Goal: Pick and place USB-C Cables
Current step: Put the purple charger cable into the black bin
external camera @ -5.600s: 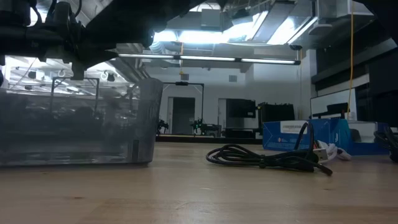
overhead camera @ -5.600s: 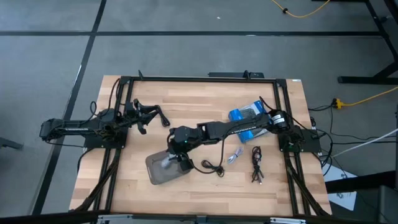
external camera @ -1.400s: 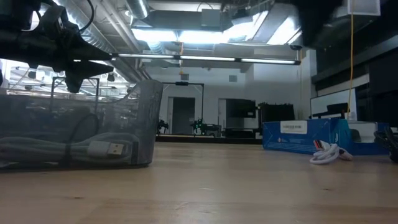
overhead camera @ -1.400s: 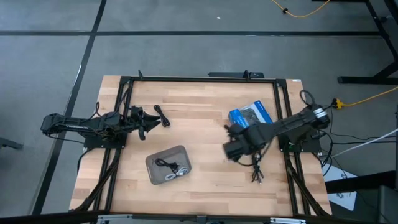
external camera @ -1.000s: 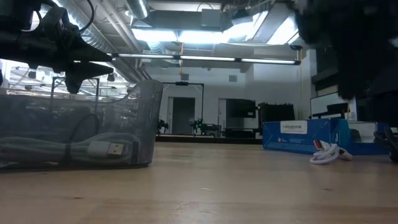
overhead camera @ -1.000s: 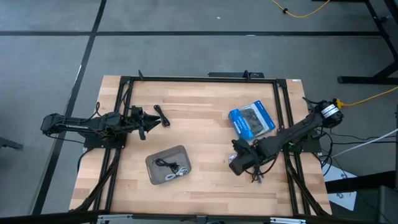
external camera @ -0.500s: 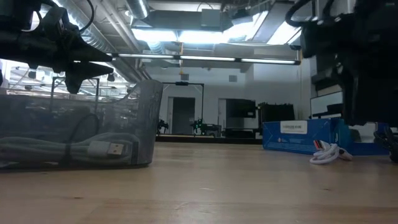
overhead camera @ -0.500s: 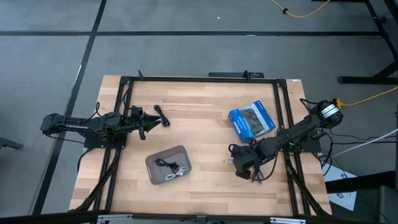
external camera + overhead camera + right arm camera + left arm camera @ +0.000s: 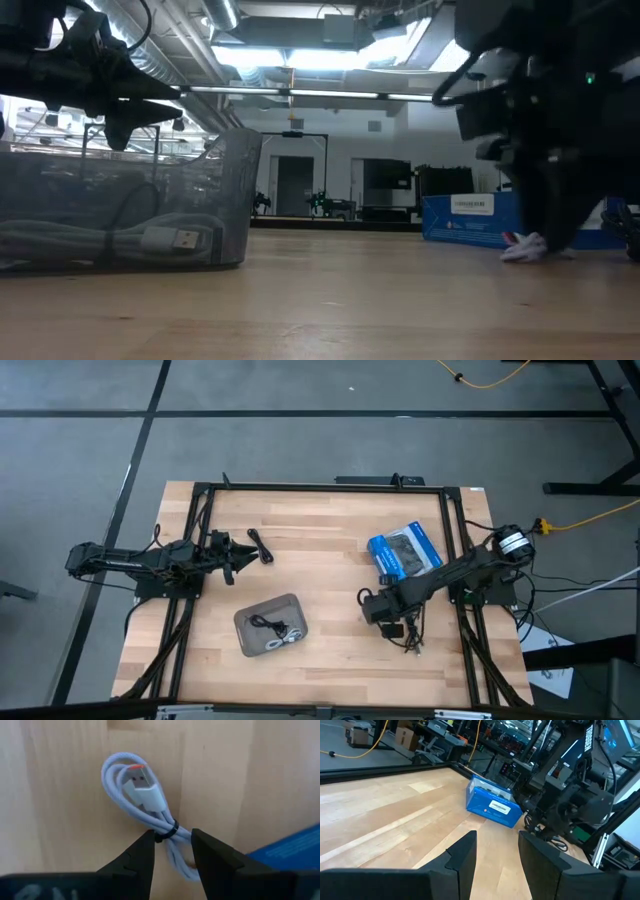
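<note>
The right claw [image 9: 171, 851] hangs directly over a white cable [image 9: 145, 807] lying on the wooden surface [image 9: 320, 520], just beside the blue packet [image 9: 404, 554]. Its fingers [image 9: 137, 852] are parted only narrowly, and in the right wrist view they stand either side of the cable's tied middle, where a small band gathers the loops. That is a sensible place to aim: the bundle is thickest and least likely to slip there. The claw holds nothing yet, by my reading.

In the low view the white cable [image 9: 525, 246] sits at the foot of the descended right arm, with the packet [image 9: 470, 218] behind it. A black cable [image 9: 412, 632] lies on the surface close by, partly masked by the arm.

The grey tray [image 9: 244, 637] stands toward the left half of the surface and already contains two cables, one black [image 9: 265, 624] and one white [image 9: 285, 640]. Another black cable [image 9: 260, 547] lies close to the left claw [image 9: 235, 555], which waits at the left side with its fingers [image 9: 462, 857] apart and empty.

Judgement: the step in hand is the pick of the white cable. The risk is a pinch that catches only one loop, given the bundle is loosely coiled.
</note>
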